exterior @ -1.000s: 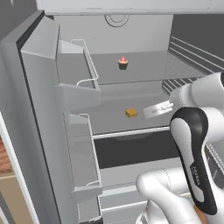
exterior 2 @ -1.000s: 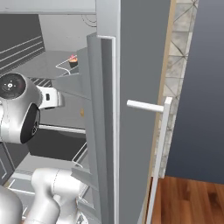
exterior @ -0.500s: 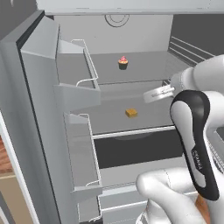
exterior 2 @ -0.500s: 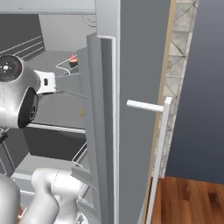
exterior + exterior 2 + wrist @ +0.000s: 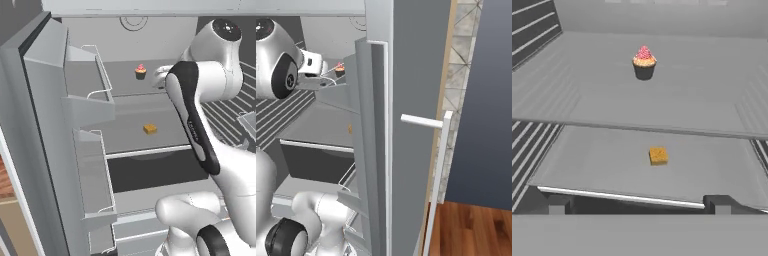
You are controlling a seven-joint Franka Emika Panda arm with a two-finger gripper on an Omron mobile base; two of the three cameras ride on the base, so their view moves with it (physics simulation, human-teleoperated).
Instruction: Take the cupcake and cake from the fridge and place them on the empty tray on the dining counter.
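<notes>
- Arm has swung up from the lower shelf level to the upper shelf of the fridge (image 5: 45, 115); gripper (image 5: 326, 80) now sits just right of the cupcake (image 5: 141, 71), jaws wide open, holding nothing.
- Cupcake upright on the upper shelf; cake (image 5: 150, 129) untouched on the shelf below.
- Judgement: cupcake is picked first; grasp not yet made, tray delivery pending.

dark blue-grey wall (image 5: 491, 100) at right; pale stone-tile strip (image 5: 458, 65) beside it; reddish-brown wood plank floor (image 5: 471, 232) below; even, flat light, no hard shadows.
</notes>
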